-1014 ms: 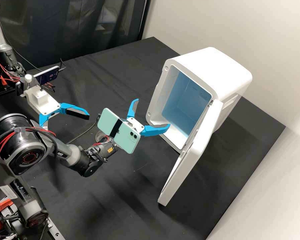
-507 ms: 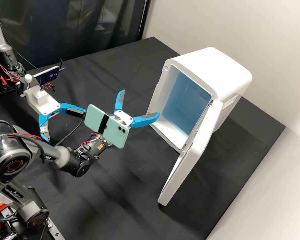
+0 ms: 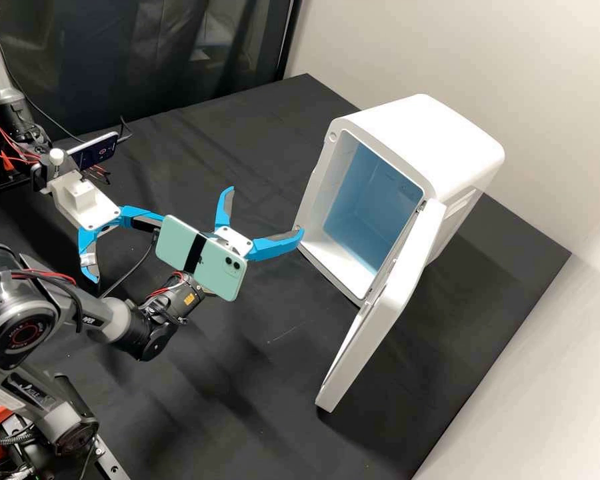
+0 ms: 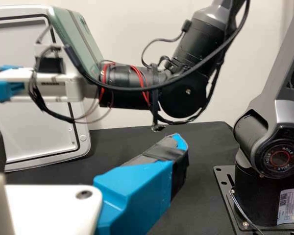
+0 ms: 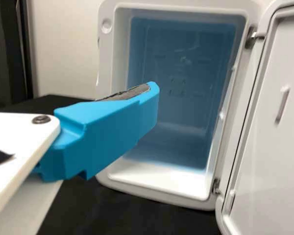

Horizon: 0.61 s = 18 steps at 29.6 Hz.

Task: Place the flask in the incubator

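The white incubator [image 3: 433, 140] stands on the black tabletop [image 3: 247, 373] toward 3 o'clock, its door [image 3: 387, 300] swung open on a blue inside. At its 9 o'clock the right gripper [image 3: 257, 223] hangs above the tabletop, fingers apart. Farther toward 9 o'clock, the left gripper [image 3: 130, 245] has its fingers spread too.

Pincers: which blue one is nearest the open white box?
The right pincer, by the green phone, just before the incubator; the left pincer hangs farther back.
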Available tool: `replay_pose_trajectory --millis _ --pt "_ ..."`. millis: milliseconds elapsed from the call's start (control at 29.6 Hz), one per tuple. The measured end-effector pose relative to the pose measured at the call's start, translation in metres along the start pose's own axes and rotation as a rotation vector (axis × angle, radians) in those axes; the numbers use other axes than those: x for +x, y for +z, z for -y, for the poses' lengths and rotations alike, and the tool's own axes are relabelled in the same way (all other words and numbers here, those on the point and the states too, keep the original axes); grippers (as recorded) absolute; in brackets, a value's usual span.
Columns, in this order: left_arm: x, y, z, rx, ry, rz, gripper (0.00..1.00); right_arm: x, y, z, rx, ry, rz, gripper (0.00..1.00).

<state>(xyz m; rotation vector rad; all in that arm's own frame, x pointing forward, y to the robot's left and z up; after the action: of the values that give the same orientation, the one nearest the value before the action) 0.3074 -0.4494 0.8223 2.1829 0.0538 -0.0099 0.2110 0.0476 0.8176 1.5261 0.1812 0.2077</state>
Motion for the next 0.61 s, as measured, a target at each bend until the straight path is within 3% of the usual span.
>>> replay_pose_trajectory --millis 237,439,608 --pt "0.000 0.000 0.0000 0.000 0.000 0.000 1.00 -0.008 0.006 0.008 -0.001 -0.043 0.027 1.00" --pt "0.000 0.000 0.0000 0.000 0.000 0.000 1.00 -0.013 0.013 0.010 -0.002 -0.057 0.060 1.00" --pt "0.000 0.000 0.0000 0.000 0.000 0.000 1.00 -0.017 0.015 0.011 -0.010 -0.074 0.067 1.00"
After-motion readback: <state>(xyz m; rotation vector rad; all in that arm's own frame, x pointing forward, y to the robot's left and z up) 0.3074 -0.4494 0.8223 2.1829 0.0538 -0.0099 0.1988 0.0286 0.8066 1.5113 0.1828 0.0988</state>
